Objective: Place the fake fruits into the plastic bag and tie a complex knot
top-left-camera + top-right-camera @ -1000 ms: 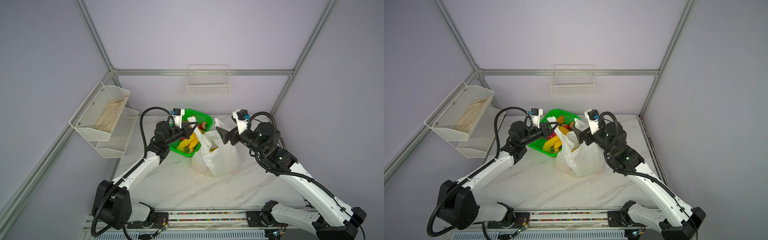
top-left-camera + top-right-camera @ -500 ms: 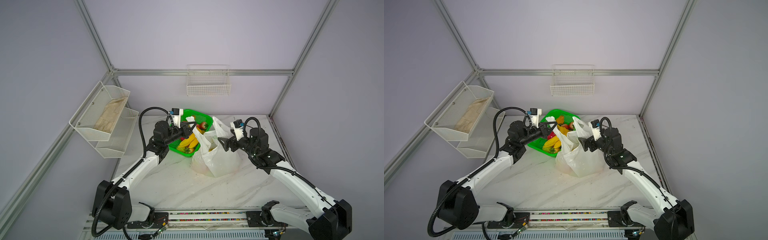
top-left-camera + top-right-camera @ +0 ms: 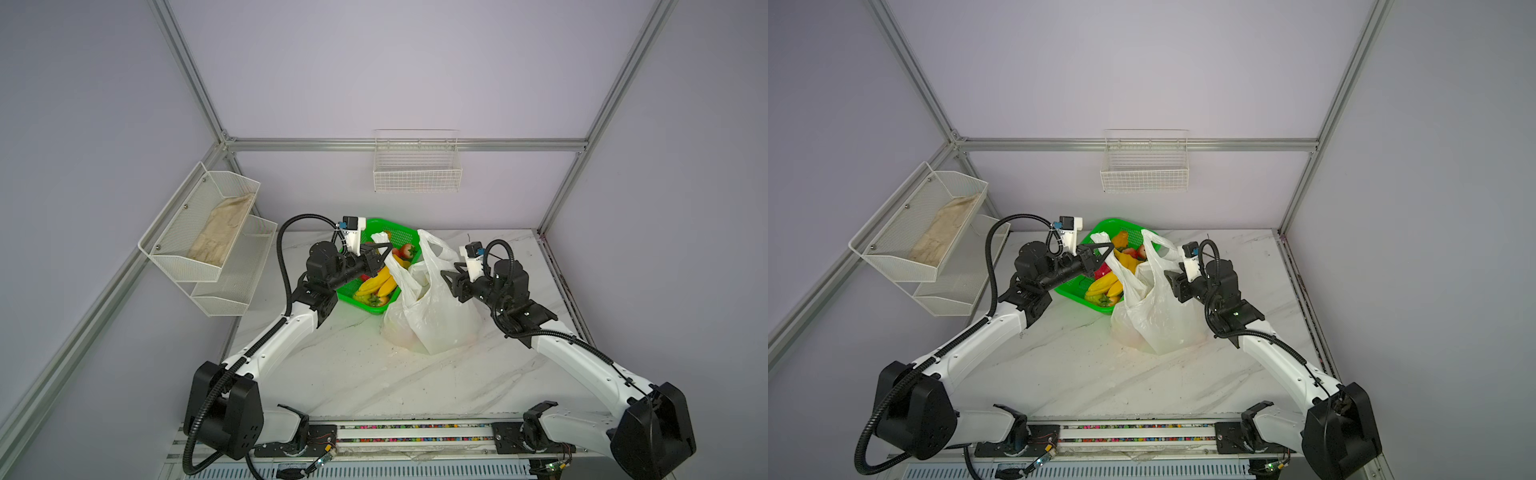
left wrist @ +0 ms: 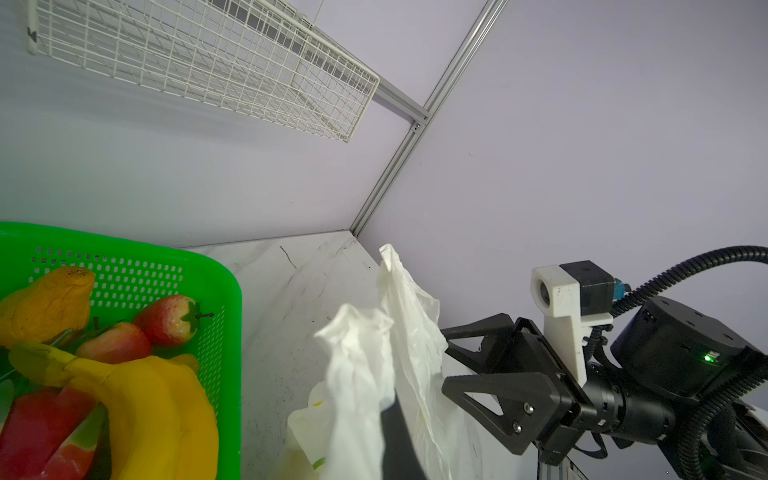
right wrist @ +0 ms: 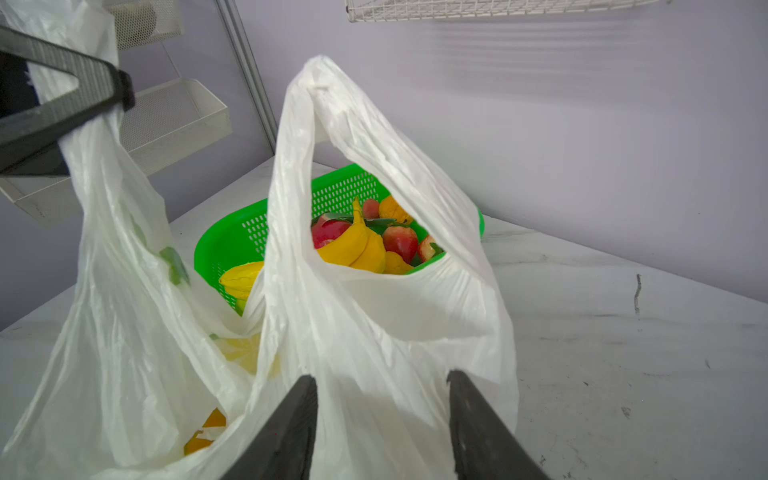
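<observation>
Bag (image 3: pixel 432 320): white translucent film, upright on the table (image 3: pixel 353 374), touching the basket (image 3: pixel 360 304) on the side nearer the right arm; mouth open, lower part bulging. Contents: an orange piece (image 5: pixel 214 419) shows low inside, so some loading appears done. The count is not readable, and a yellow patch beside it may be print rather than fruit. Fruits (image 3: pixel 376 286): bananas, strawberries and red pieces lie in the basket, not bagged. Left gripper (image 3: pixel 385 252): above the basket, jaws closed on one bag handle (image 5: pixel 93 137), holding it raised and taut. Right gripper (image 5: pixel 382 415): beyond the bag from the basket, jaws apart, astride the film below the free handle (image 5: pixel 316 87), not pinching it. Knot: none; the two handles stand separate. Status: early to middle. Outstanding: bagging the basket's fruits, then gathering both handles and tying.
</observation>
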You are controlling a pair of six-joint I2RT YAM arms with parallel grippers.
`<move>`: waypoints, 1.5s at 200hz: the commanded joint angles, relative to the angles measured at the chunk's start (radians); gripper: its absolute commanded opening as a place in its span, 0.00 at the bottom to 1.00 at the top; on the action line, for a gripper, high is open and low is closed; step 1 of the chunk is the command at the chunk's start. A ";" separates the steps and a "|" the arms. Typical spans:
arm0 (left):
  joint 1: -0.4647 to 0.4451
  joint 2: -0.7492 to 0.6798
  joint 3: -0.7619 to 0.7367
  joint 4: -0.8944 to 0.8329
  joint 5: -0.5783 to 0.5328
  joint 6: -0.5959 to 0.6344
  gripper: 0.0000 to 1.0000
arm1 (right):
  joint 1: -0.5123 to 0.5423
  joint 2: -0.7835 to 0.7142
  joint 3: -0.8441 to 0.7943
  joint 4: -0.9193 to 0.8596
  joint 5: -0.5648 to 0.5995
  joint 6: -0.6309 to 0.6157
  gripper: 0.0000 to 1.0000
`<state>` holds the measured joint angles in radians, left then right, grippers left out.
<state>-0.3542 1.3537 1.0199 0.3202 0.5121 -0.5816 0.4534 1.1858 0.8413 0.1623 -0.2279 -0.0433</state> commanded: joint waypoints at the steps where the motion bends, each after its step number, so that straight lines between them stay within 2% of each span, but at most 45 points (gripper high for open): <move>1: 0.006 -0.036 0.063 0.027 -0.015 0.018 0.00 | -0.004 -0.068 0.008 -0.006 0.108 0.003 0.67; 17: 0.006 -0.035 0.064 0.028 -0.011 0.017 0.00 | -0.004 -0.078 0.035 -0.073 0.144 -0.003 0.84; 22: 0.006 -0.035 0.064 0.029 -0.012 0.017 0.00 | -0.005 -0.074 0.043 -0.089 0.144 -0.003 0.95; 25: 0.006 -0.035 0.065 0.029 -0.012 0.017 0.00 | -0.004 -0.072 0.048 -0.097 0.144 -0.004 0.97; 57: 0.006 -0.029 0.068 0.030 -0.007 0.017 0.00 | -0.008 -0.044 0.071 -0.102 0.093 0.012 0.97; 91: 0.006 -0.036 0.067 0.023 -0.001 0.017 0.00 | -0.049 0.025 0.142 -0.110 -0.128 0.019 0.97; 133: 0.006 -0.045 0.064 0.028 0.000 0.016 0.00 | -0.128 0.061 0.209 -0.125 -0.229 0.045 0.97; 159: 0.007 -0.046 0.063 0.032 0.003 0.012 0.00 | -0.194 0.071 0.228 -0.120 -0.331 0.075 0.97; 176: 0.006 -0.047 0.061 0.031 0.003 0.013 0.00 | -0.223 0.070 0.240 -0.121 -0.382 0.082 0.95; 213: 0.005 -0.042 0.062 0.031 0.011 0.010 0.00 | -0.225 0.128 0.275 -0.169 -0.366 0.048 0.76; 274: 0.006 -0.046 0.063 0.030 0.011 0.017 0.00 | -0.224 0.210 0.289 -0.163 -0.408 0.003 0.68; 300: 0.008 -0.049 0.059 0.021 -0.004 0.027 0.00 | -0.224 0.220 0.270 -0.105 -0.447 0.030 0.48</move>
<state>-0.3542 1.3437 1.0199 0.3191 0.5117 -0.5816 0.2291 1.4014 1.1053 0.0093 -0.6170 -0.0151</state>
